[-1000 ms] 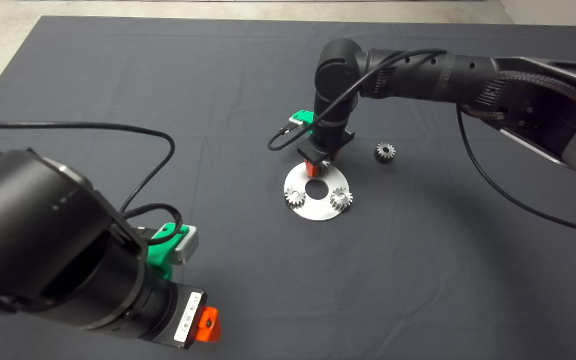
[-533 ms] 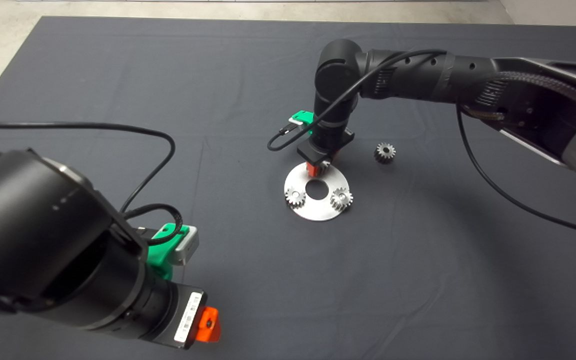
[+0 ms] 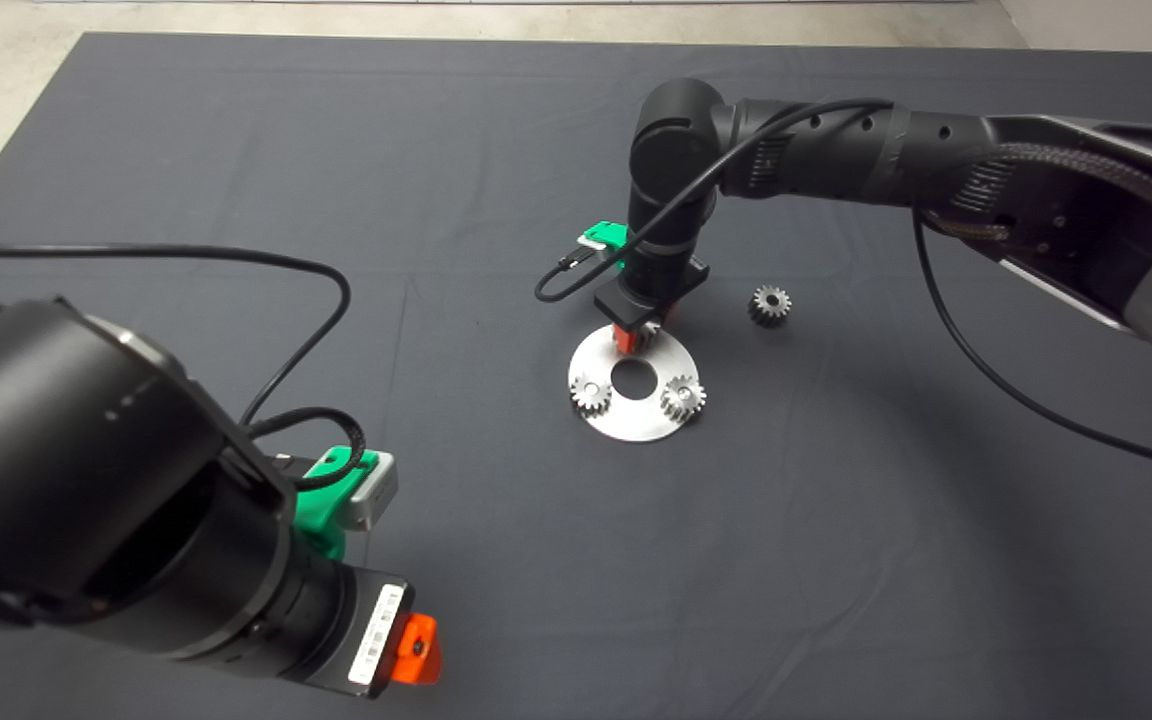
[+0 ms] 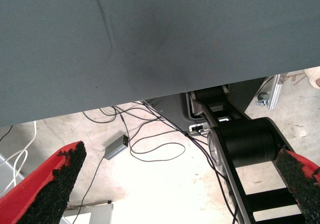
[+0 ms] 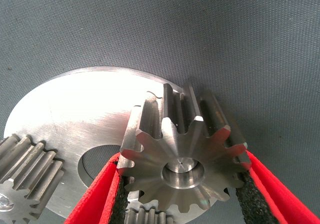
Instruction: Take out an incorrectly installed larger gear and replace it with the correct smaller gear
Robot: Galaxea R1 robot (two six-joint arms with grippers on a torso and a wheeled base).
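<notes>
In the right wrist view the larger gear (image 5: 182, 159), shiny with broad wedge teeth, sits between the red fingers, black pads pressed on both its sides. My right gripper (image 5: 183, 191) is shut on it at the far edge of the round steel plate (image 5: 75, 108). From above, the right gripper (image 3: 631, 335) points straight down over the plate (image 3: 636, 425) and hides most of that gear. The smaller gear (image 3: 768, 304) lies on the mat to the right of the plate. My left gripper (image 4: 170, 184) is parked open at the lower left.
Two small fine-toothed gears (image 3: 591, 393) (image 3: 682, 397) sit on the plate on either side of its centre hole (image 3: 633, 375). The left wrist view shows the mat's edge, and floor with cables (image 4: 150, 144) beyond.
</notes>
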